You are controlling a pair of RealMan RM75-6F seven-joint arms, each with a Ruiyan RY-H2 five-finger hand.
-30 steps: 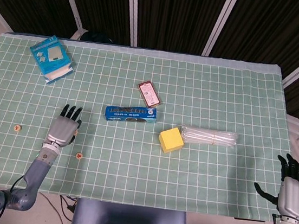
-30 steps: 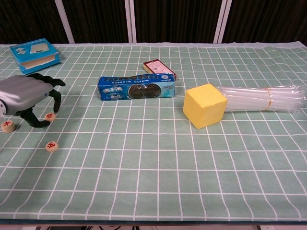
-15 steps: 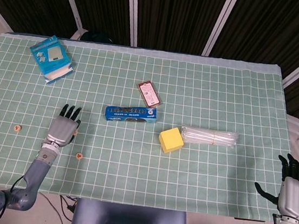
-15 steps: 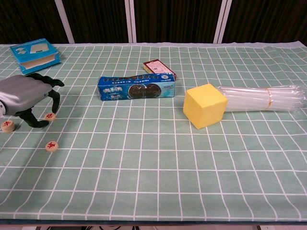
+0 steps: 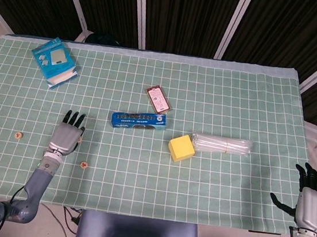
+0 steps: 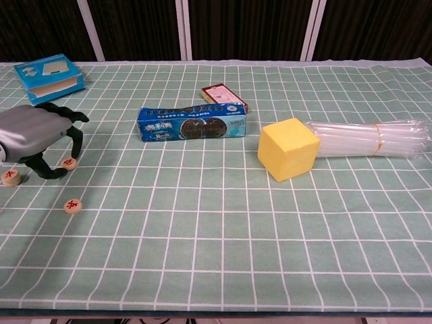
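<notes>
My left hand [image 5: 66,136] hovers low over the green checked cloth near the table's left front, fingers apart and arched downward, holding a small wooden disc between thumb and finger. In the chest view this hand [image 6: 37,135] has its fingertips on either side of the disc [image 6: 68,163]. A second disc [image 6: 9,177] lies just left of the hand and a third disc [image 6: 73,206] lies in front of it. In the head view the hand partly hides the first disc. My right hand [image 5: 310,201] hangs off the table's right front corner, fingers spread and empty.
A blue cookie pack [image 5: 138,120] lies mid-table, with a small red box [image 5: 158,98] behind it. A yellow block [image 5: 181,148] touches a clear bundle of straws [image 5: 222,144] on the right. A blue box [image 5: 54,61] sits at the far left.
My left hand has drifted slightly to the left. The first disc has moved with it; nothing else has moved.
</notes>
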